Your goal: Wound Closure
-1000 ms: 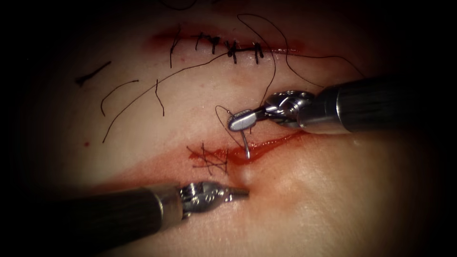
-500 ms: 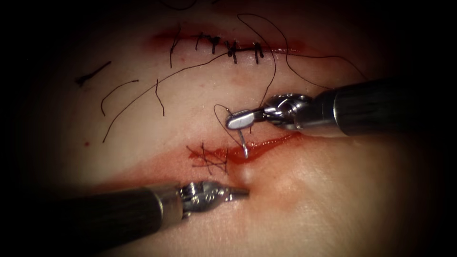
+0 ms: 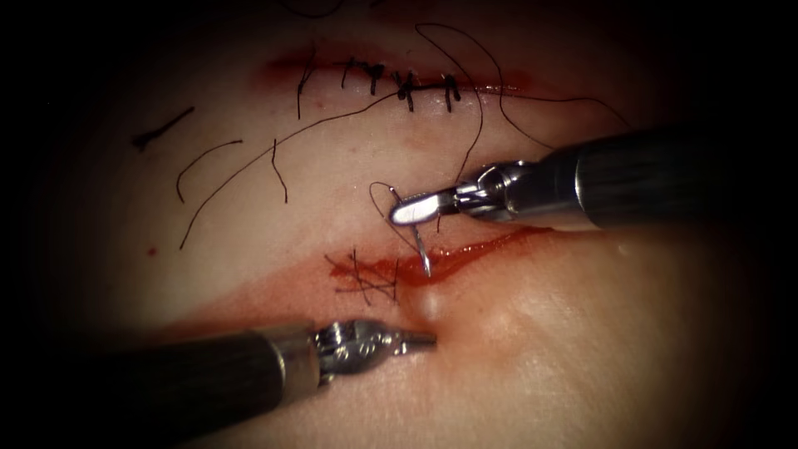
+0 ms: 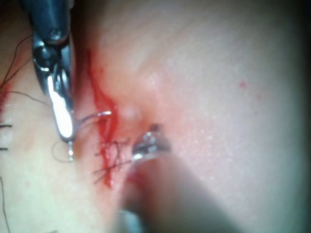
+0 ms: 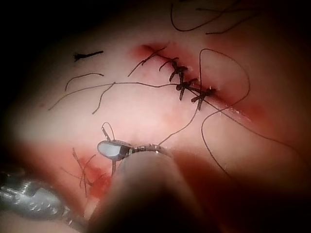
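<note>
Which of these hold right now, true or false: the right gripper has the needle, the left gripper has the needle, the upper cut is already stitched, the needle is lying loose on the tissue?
1. The right gripper holds the needle. True.
2. The left gripper holds the needle. False: it presses shut on the tissue below the lower cut, holding nothing.
3. The upper cut carries stitches. True.
4. The needle lies loose. False: it is held near its thread end, tip down at the lower cut.

Pale tissue (image 3: 582,333) bears everything: loose thread (image 3: 274,141) strands lie across it, red fluid (image 3: 274,291) pools along the cut (image 3: 474,248).
</note>
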`<state>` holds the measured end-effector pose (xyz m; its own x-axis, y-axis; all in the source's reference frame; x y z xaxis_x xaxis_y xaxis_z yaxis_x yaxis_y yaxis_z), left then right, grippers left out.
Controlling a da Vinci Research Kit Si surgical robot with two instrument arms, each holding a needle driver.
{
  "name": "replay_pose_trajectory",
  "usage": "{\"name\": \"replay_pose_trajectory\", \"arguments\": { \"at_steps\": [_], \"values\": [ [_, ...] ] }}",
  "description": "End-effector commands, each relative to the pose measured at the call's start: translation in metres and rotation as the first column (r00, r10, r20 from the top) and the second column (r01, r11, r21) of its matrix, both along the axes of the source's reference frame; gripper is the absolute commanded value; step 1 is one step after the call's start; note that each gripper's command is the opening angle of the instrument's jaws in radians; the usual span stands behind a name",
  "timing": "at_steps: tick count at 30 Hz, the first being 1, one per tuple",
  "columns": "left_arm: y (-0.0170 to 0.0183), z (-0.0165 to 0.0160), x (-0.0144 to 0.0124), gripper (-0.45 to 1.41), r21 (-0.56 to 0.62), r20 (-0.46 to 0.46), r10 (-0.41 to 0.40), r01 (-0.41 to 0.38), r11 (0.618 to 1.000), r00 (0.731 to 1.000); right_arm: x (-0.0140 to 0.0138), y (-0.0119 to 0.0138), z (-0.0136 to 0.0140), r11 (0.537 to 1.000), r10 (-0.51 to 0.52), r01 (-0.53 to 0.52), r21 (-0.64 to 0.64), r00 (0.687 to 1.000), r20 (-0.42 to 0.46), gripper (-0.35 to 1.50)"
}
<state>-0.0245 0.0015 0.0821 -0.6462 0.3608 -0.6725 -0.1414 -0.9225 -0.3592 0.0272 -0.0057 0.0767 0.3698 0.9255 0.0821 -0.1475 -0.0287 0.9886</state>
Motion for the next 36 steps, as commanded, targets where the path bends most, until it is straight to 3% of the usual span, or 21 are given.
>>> {"name": "replay_pose_trajectory", "arguments": {
  "at_steps": [1, 18, 21, 23, 26, 29, 30, 36],
  "values": [
    [-0.0005, 0.0006, -0.0006, 0.09, 0.002, 0.002, 0.001, -0.001, 1.0, 1.0, 0.0007, -0.0001, 0.0006, 1.0, -0.006, 0.006, 0.01, 1.0, 0.007, -0.35],
    [-0.0005, 0.0006, -0.0006, 0.09, 0.002, 0.002, 0.001, -0.001, 1.0, 1.0, 0.0006, 0.0007, 0.0004, 1.0, -0.014, 0.014, 0.02, 1.0, 0.004, -0.35],
    [-0.0005, 0.0006, -0.0006, 0.09, 0.002, 0.002, 0.001, -0.001, 1.0, 1.0, 0.0005, 0.0011, 0.0003, 1.0, -0.011, 0.011, -0.015, 1.0, 0.003, -0.35],
    [-0.0005, 0.0006, -0.0006, 0.09, 0.002, 0.002, 0.001, -0.001, 1.0, 1.0, 0.0004, 0.0015, 0.0001, 0.993, -0.042, 0.042, -0.108, 0.999, 0.0, -0.35],
    [-0.0005, 0.0006, -0.0006, 0.09, 0.003, 0.002, 0.001, -0.001, 1.0, 1.0, 0.0, 0.0026, -0.0003, 0.933, -0.109, 0.087, -0.349, 0.993, -0.045, -0.35],
    [-0.0004, 0.0005, -0.0006, 0.09, 0.003, 0.002, 0.001, -0.001, 1.0, 1.0, -0.0006, 0.0037, -0.0007, 0.872, -0.156, 0.115, -0.476, 0.987, -0.046, -0.35],
    [-0.0004, 0.0005, -0.0005, 0.09, 0.003, 0.003, 0.002, -0.002, 1.0, 1.0, -0.0008, 0.0041, -0.0009, 0.809, -0.194, 0.146, -0.569, 0.981, -0.024, -0.35],
    [-0.0005, 0.0004, -0.0005, 0.09, 0.004, 0.002, 0.001, -0.001, 1.0, 1.0, -0.0008, 0.004, -0.0008, 0.727, -0.221, 0.167, -0.666, 0.975, 0.004, -0.35]
  ]
}}
